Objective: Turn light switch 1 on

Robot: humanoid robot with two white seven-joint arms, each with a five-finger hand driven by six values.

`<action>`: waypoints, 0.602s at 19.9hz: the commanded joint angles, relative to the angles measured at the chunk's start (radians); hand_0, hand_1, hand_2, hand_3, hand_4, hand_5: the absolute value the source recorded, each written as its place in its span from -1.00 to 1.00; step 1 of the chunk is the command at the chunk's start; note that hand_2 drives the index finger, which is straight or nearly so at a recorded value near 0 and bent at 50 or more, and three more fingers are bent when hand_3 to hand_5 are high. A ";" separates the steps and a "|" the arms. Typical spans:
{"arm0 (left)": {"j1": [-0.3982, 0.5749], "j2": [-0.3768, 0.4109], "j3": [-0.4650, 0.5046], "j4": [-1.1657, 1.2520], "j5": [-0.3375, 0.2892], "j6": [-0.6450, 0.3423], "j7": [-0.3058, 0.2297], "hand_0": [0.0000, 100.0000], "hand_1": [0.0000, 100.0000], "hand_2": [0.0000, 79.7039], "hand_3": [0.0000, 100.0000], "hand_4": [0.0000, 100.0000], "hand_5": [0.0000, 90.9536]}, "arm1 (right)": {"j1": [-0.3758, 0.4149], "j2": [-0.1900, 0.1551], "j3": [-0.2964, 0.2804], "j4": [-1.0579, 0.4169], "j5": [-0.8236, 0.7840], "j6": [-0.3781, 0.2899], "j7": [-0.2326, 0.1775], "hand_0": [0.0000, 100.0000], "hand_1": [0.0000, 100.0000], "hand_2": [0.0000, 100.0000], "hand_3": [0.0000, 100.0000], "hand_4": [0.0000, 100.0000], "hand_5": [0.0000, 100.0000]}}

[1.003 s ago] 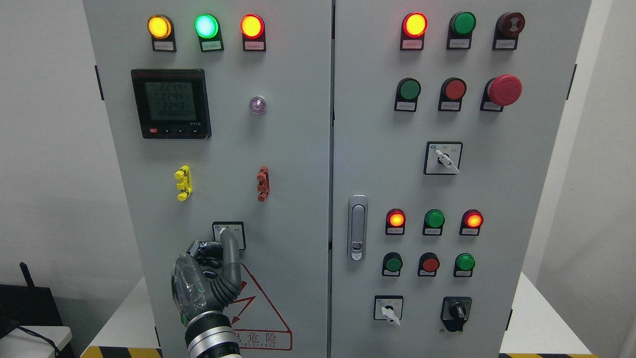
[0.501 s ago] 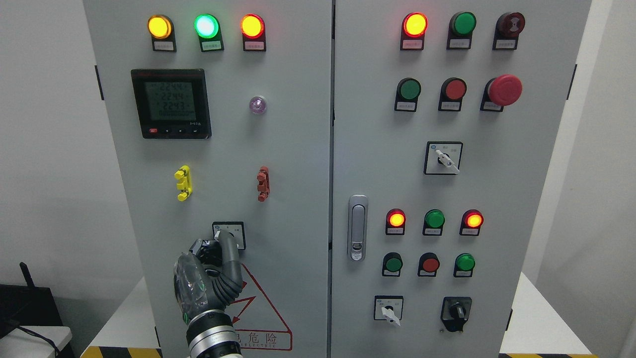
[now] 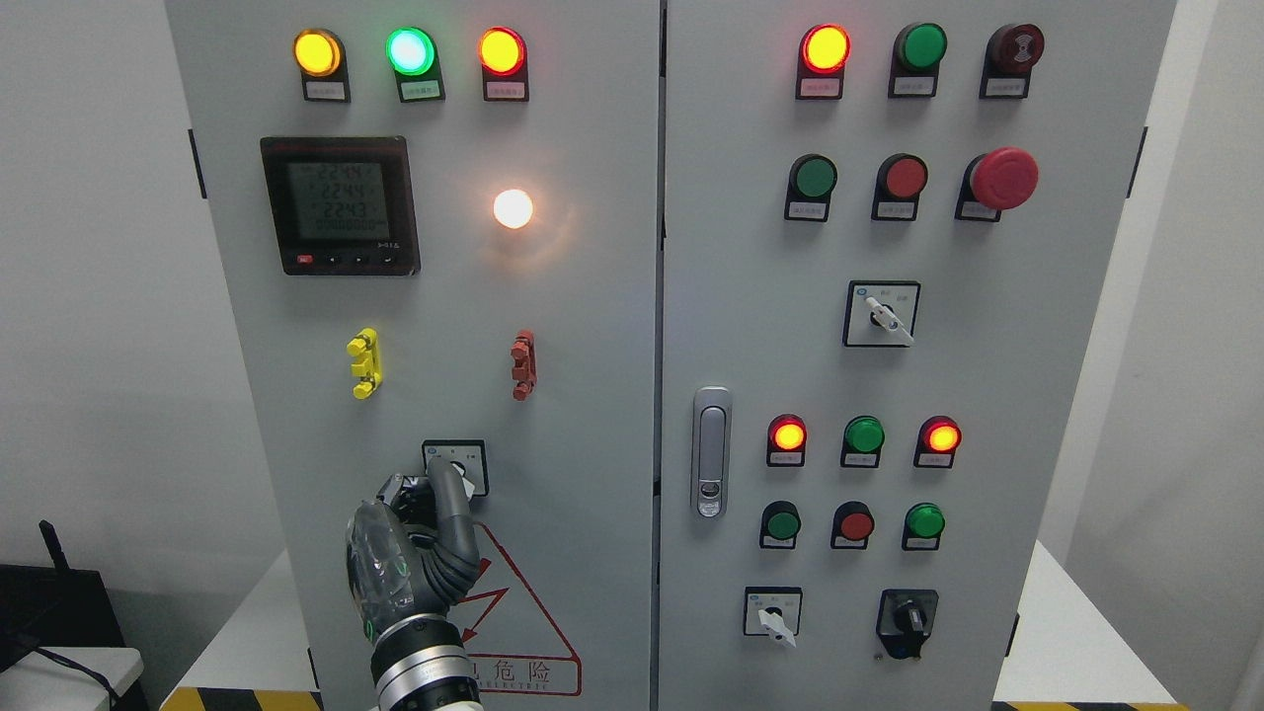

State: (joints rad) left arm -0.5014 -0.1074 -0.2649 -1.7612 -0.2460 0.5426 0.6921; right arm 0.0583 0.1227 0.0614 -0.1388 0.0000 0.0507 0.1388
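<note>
Left hand (image 3: 420, 533) at the cabinet (image 3: 592, 326), fingers (image 3: 449, 494) pinched on the switch (image 3: 455, 466) low on its left door. Bulb (image 3: 513, 208) above glowing white, so likely turned far enough. Best now to loosen the pinch gently and draw straight back, without nudging the knob.

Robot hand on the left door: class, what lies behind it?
Behind the left hand sits the rotary switch; its plate's upper part shows, its knob mostly covered by fingers. Lower, the hand overlaps the red warning triangle.
</note>
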 commanded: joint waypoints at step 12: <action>0.003 -0.002 0.004 -0.003 -0.001 0.000 0.000 -0.61 -0.46 0.53 0.39 0.46 0.39 | 0.000 0.000 0.000 -0.001 -0.018 0.000 -0.002 -0.76 -0.22 -1.00 -1.00 -1.00 -1.00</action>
State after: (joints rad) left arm -0.5015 -0.1075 -0.2642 -1.7612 -0.2463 0.5426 0.6919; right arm 0.0583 0.1227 0.0614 -0.1386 0.0000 0.0507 0.1394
